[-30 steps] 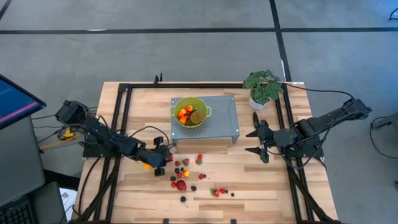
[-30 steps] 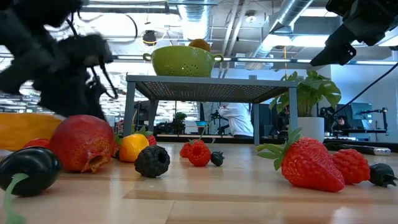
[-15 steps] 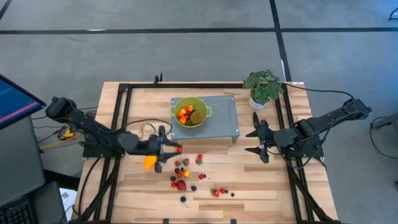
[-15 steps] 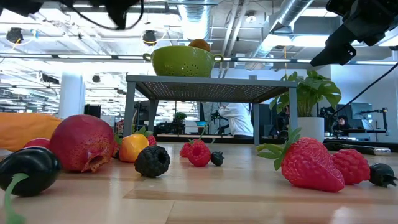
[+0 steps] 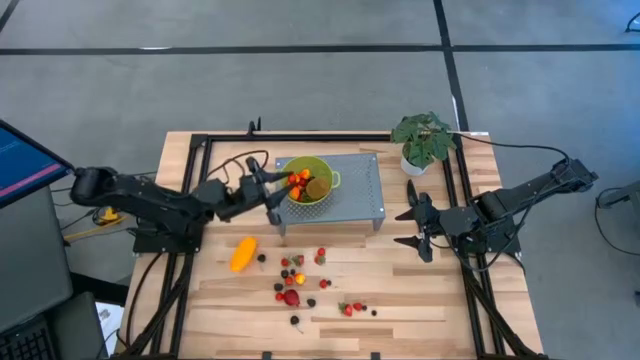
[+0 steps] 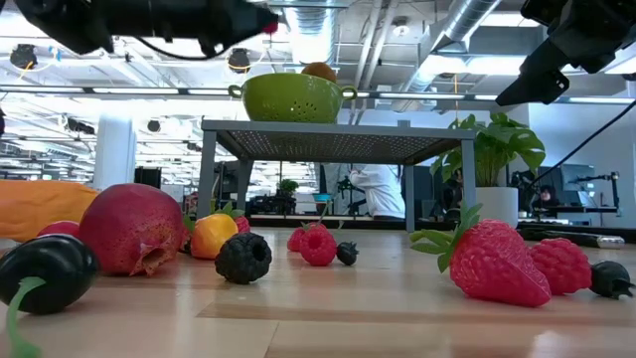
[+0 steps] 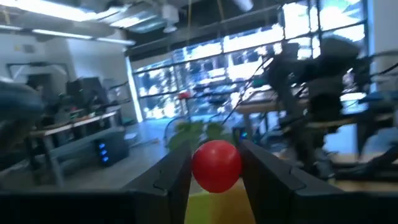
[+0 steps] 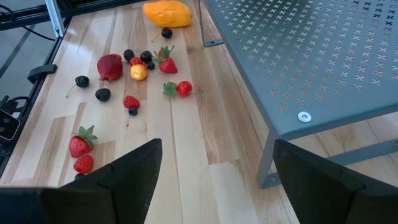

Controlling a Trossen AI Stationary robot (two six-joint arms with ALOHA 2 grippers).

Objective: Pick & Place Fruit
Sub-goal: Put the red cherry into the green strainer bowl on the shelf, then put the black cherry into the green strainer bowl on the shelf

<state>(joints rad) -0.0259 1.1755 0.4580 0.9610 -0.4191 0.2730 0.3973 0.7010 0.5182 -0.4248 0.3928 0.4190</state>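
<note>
Left gripper (image 5: pixel 279 187) has swung up from the table to the green colander's (image 5: pixel 320 198) rim, clamping a small red berry (image 7: pixel 216 165). Colander bowl lies just ahead, probably directly under the berry; hard to confirm. Right gripper (image 5: pixel 412 228) waits wide open beside the metal stand (image 5: pixel 362 190). Remaining fruit (image 5: pixel 291 297) scattered below.

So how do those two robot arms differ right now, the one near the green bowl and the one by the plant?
The left gripper reaches over the green colander; the right gripper waits low beside the grey rack. The left jaws pinch a small red fruit; the right jaws stand wide open and empty. Both arms are dark with two-finger jaws.
</note>
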